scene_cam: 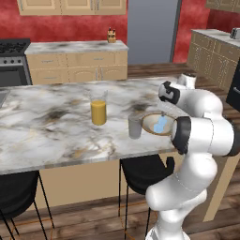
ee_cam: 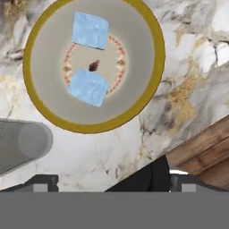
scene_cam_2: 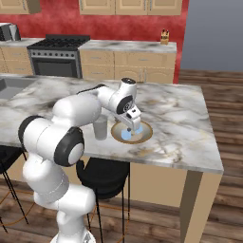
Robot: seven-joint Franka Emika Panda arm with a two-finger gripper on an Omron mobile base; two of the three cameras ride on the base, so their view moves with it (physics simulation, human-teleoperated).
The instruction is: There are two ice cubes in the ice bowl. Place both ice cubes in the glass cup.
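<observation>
1. Gripper hovered over ice bowl, jaws wide, empty.
2. Both ice cubes lay in the bowl; glass cup just beside it, apparently empty.
3. First pick pending: descend, straddle one cube, close.

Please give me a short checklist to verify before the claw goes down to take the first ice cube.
1. Both ice cubes lie in the ice bowl: ok.
2. Cubes apart, not stacked: ok.
3. Claw open and holding nothing: ok.
4. Claw above the bowl: ok.
5. Glass cup upright beside the bowl: ok.
6. Juice glass away from the path to the cup: ok.
</observation>
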